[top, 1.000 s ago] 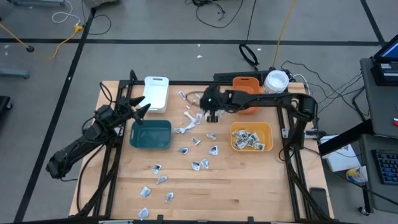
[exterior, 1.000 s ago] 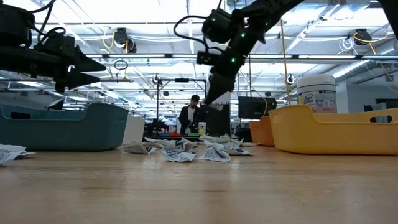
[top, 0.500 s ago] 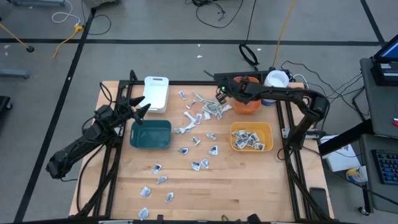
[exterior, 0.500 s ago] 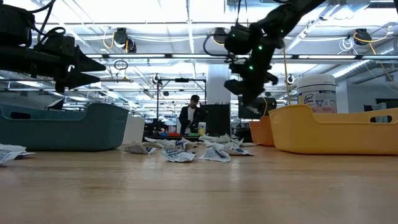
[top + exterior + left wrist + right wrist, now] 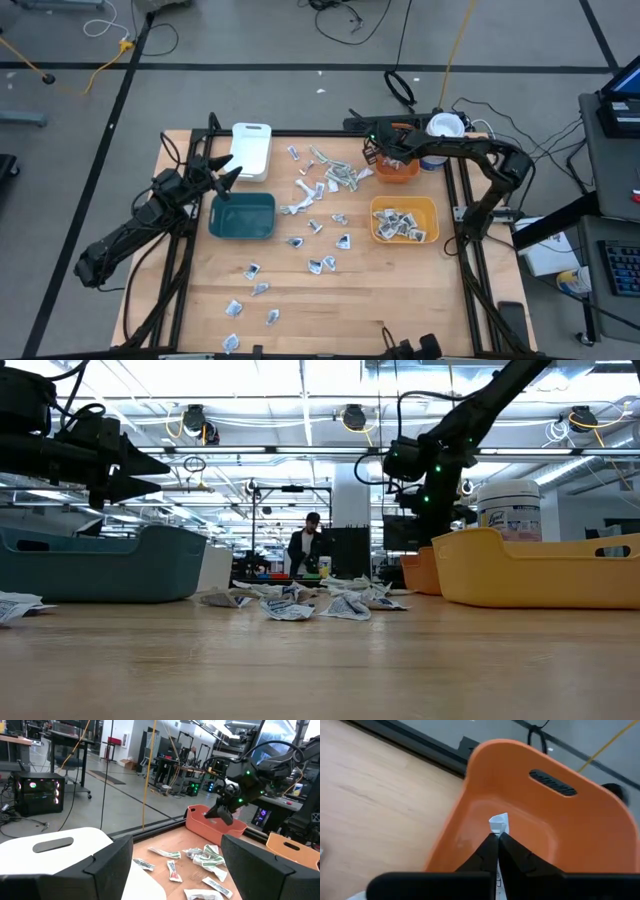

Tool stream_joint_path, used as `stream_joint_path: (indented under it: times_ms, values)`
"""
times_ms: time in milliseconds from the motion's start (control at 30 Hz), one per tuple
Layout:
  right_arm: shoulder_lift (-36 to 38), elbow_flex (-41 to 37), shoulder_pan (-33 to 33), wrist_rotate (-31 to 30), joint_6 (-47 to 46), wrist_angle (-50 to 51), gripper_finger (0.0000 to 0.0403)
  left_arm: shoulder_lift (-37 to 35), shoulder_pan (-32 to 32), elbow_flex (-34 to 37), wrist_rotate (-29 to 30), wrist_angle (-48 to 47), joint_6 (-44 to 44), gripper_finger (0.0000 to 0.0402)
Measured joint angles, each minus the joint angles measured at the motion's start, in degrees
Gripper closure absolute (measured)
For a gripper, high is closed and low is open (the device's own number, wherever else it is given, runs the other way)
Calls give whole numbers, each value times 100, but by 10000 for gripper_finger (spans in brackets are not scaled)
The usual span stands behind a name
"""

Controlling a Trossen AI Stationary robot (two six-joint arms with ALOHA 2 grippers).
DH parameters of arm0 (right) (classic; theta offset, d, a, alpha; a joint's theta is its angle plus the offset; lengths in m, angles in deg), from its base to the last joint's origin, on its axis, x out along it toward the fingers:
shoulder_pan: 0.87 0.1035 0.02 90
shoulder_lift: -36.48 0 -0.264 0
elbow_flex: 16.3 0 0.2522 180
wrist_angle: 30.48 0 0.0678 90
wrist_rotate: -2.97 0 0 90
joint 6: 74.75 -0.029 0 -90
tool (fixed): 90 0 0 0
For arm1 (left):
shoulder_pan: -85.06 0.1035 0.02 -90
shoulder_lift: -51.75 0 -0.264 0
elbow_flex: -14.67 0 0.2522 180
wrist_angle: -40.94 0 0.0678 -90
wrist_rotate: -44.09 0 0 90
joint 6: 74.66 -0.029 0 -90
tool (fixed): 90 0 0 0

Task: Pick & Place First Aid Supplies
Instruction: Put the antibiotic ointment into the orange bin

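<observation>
The right claw (image 5: 496,836) is hanging over the orange bin (image 5: 560,825) at the far right of the desk (image 5: 400,300), its fingers pressed together and pinching a small white packet (image 5: 499,824) whose end is sticking out past the fingertips, above the bin's hollow. In the high view that claw (image 5: 385,157) is sitting right at the orange bin's (image 5: 402,168) near-left rim, next to the round white-lidded tub (image 5: 444,127). The left claw (image 5: 222,172) is waiting with its fingers spread wide, hovering above the far edge of the teal bin (image 5: 243,217), just beside the white bin (image 5: 251,150). The rest of the first aid supplies (image 5: 322,200) are lying scattered across the middle of the desk, and more are lying piled in the yellow bin (image 5: 428,212).
</observation>
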Motion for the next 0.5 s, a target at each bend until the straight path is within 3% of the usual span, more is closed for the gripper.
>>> stream_joint_path:
  times_ms: [167, 300, 500]
  values:
    - [0, -9, -38, 199, 68, -122, 362, 0, -2, 0, 0, 0, 0, 96]
    - [0, -9, -63, 605, 106, -225, 311, 0, 0, 0, 0, 0, 0, 96]
    - [0, -9, -140, 592, -142, -249, 230, 2, 0, 0, 0, 0, 0, 96]
